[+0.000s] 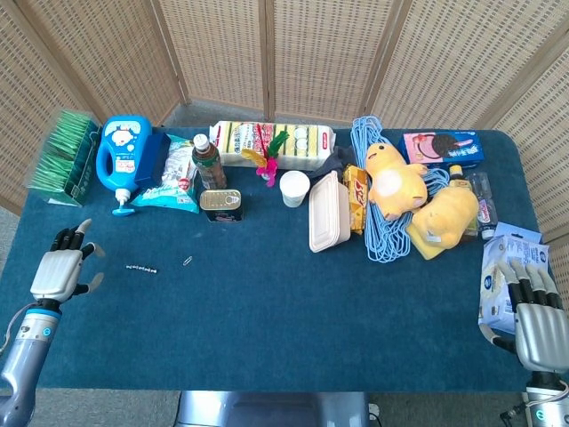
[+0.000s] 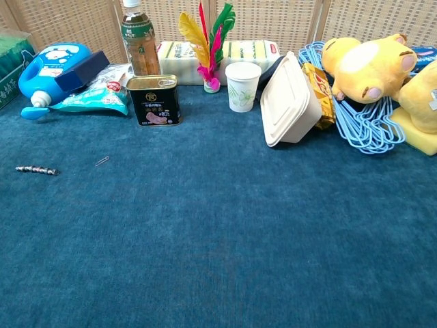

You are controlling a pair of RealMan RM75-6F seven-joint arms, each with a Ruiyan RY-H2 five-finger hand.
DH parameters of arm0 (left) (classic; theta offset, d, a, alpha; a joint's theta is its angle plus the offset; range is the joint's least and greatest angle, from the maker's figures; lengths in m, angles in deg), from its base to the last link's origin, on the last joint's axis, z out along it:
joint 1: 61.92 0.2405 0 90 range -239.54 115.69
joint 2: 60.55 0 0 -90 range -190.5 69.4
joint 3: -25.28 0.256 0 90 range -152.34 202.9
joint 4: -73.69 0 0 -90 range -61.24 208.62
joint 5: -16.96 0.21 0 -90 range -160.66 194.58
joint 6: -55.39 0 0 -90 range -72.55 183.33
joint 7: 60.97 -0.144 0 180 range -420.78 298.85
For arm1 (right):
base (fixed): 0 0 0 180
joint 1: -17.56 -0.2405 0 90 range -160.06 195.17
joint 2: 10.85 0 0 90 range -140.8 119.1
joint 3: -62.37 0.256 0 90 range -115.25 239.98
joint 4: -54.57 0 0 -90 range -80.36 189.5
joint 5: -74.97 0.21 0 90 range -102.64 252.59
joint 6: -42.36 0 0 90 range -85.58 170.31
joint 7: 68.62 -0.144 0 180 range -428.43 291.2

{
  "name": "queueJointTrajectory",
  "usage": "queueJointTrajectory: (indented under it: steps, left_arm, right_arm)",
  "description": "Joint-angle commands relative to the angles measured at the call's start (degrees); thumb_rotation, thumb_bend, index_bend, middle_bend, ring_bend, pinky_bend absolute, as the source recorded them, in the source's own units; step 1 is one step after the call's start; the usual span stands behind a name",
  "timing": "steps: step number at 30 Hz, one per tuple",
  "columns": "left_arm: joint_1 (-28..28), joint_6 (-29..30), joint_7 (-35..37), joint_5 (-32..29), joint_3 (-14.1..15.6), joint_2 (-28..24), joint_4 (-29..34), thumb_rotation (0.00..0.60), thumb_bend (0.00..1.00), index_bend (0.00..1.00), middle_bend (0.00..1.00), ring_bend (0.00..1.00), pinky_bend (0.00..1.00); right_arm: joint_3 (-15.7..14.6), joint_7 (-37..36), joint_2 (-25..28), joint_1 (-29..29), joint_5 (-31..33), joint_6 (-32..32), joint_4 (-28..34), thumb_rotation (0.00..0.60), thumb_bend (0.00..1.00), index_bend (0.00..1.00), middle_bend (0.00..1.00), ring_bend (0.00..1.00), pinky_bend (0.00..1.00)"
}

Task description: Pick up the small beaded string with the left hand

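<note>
I saw the beaded string [image 1: 141,268] lying on the desk [image 1: 267,311] just right of my left hand [image 1: 60,271], whose spread fingers [image 1: 73,233] held nothing.

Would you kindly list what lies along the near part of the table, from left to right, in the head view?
Left hand → beaded string → paper clip → right hand.

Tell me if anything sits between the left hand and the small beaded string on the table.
Nothing visible does. Only bare blue cloth separates the left hand from the small beaded string. The paper clip lies on the string's far side, away from the hand.
</note>
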Motion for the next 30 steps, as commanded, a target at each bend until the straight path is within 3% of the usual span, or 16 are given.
queueJointTrajectory:
  steps: [1, 30]
  left_arm:
    - [-0.83, -0.31, -0.57, -0.33, -0.09, 1.67, -1.92, 0.6, 0.63, 0.39, 0.0, 0.0, 0.0]
    - [-5.38, -7.2, -4.99, -4.82, 0.01, 5.9, -4.77, 0.6, 0.63, 0.44, 0.0, 0.0, 0.0]
  right_arm:
    - [-0.04, -0.08, -0.08, -0.15, 0.15, 0.33, -0.15, 0.6, 0.0, 0.0, 0.0, 0.0, 0.0]
    - [-0.2, -0.48, -0.25, -0.47, 0.63, 1.01, -0.33, 0.6, 0.0, 0.0, 0.0, 0.0, 0.0]
